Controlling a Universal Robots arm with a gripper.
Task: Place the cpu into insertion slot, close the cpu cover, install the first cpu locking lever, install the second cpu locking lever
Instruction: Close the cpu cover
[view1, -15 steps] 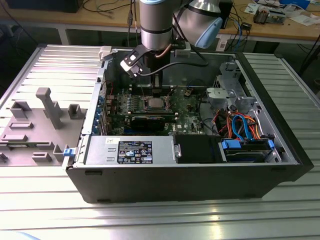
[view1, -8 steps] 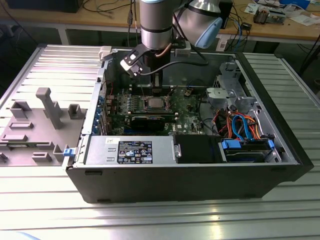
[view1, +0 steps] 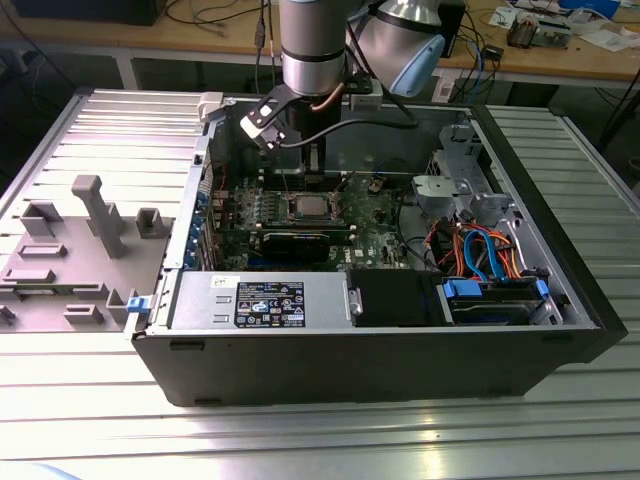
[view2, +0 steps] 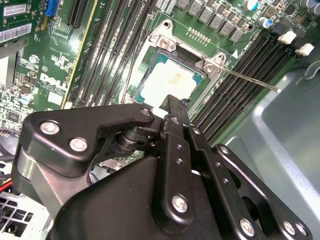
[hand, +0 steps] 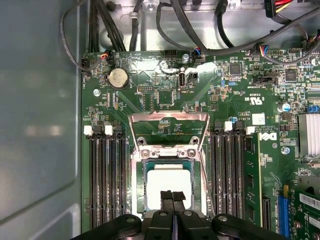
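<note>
Now, my fingers (hand: 172, 196) are pressed flat together with no gap showing and nothing caught between them; in the first wrist view their tips hang just over the near edge of the cpu (hand: 167, 181), though I cannot tell whether they touch it. That chip lies flat inside the insertion slot (hand: 141, 186), its pale metal top square with the silver rim; by my judgement the placing is done. The cpu cover (hand: 167, 116) stands tipped up on the far side of the socket, its window open to the green motherboard (hand: 150, 85) behind, so closing it is the step in hand. One locking lever (view2: 250, 80) juts free beside the socket in the second wrist view, clear of the cover's path.

To do this well I would stay off the chip's top altogether; a nudge there could shift it on the pins. I would meet the cover at its raised edge, push it down evenly and slowly, and let the window settle round the chip rather than onto it; the free lever should stay out from under the plate. In the exterior view I reach down into the open computer case (view1: 350, 370) on the bench (view1: 300, 440), so room is tight beside the memory slots (hand: 105, 180).
</note>
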